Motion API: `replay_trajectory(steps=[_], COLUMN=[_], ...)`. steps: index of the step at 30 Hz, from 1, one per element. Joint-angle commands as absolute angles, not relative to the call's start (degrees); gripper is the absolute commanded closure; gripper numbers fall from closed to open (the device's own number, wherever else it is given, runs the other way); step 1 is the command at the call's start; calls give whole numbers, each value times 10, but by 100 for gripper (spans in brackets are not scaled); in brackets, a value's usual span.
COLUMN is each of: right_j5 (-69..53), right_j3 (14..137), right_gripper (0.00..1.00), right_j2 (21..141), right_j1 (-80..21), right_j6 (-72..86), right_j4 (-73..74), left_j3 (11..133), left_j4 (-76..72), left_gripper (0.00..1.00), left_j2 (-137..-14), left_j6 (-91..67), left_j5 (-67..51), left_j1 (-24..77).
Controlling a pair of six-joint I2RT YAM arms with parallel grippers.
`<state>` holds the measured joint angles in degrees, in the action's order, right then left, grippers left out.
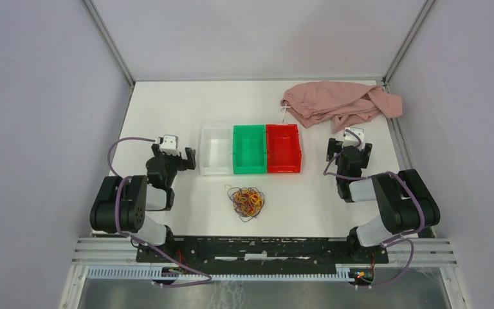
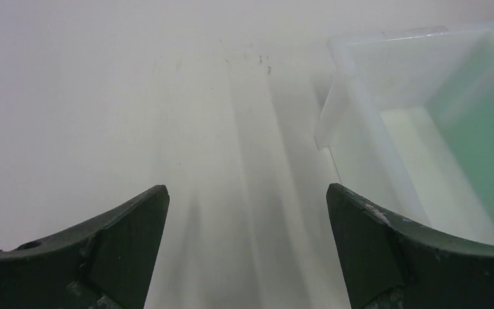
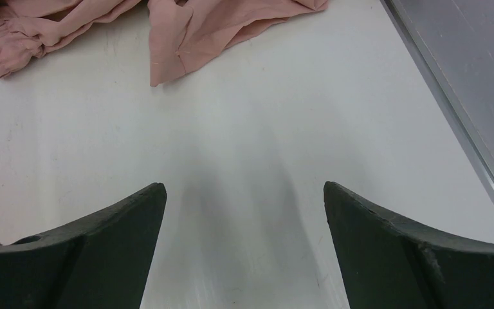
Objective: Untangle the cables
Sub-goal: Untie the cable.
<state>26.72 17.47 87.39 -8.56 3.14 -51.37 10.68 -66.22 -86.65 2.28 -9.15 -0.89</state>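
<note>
Cables (image 1: 247, 201) are sitting as one tight red, yellow-orange and dark bundle on the table (image 1: 167, 106). They're lying toward the near edge, roughly midway between the two claws and just in front of the green bin (image 1: 249, 168). Nothing is touching them, so untangling is looking not yet begun.

Left claw (image 2: 247, 193) is hanging with jaws wide apart, gripping nothing, and pointing at bare table just beside the white bin (image 2: 360, 129). Right claw (image 3: 244, 190) is likewise spread wide and empty, facing the pink cloth (image 3: 167, 38) at the far right.

Both are sitting off to the sides, probably parked there, leaving the bundle reachable from either side. White, green and red bin (image 1: 283, 168) are standing in a row behind the cables, likely waiting for strands sorted by colour. Next move is probably calling for both claws closing in on the bundle.
</note>
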Motion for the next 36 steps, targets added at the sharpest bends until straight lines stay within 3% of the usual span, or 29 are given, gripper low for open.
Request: replay_trajectory(steps=[1, 15, 17, 20, 24, 29, 32, 36], right_j5=[262, 262, 286, 425, 383, 310, 353, 176], right_j3=[191, 193, 201, 318, 455, 430, 449, 459], right_gripper=[1, 1, 0, 0, 1, 1, 0, 0], right_j2=[868, 854, 821, 741, 747, 638, 566, 506], right_j1=[-84, -67, -71, -71, -69, -69, -65, -63], right_j6=[30, 51, 49, 182, 226, 304, 493, 416], right_j4=[-536, -519, -478, -137, 133, 151, 260, 233], left_j3=[118, 123, 152, 231, 300, 367, 436, 513], left_j4=[-698, -694, -617, -423, -235, -67, 48, 177], left_gripper=[1, 1, 1, 1, 1, 1, 1, 1], left_j2=[-866, -860, -828, -791, -759, -697, -670, -651], left_j6=[18, 11, -1, 41, 87, 118, 121, 108], left_j5=[-87, -82, -78, -108, -129, -165, -209, -256], left_j1=[-8, -13, -23, -24, -25, -26, -27, -27])
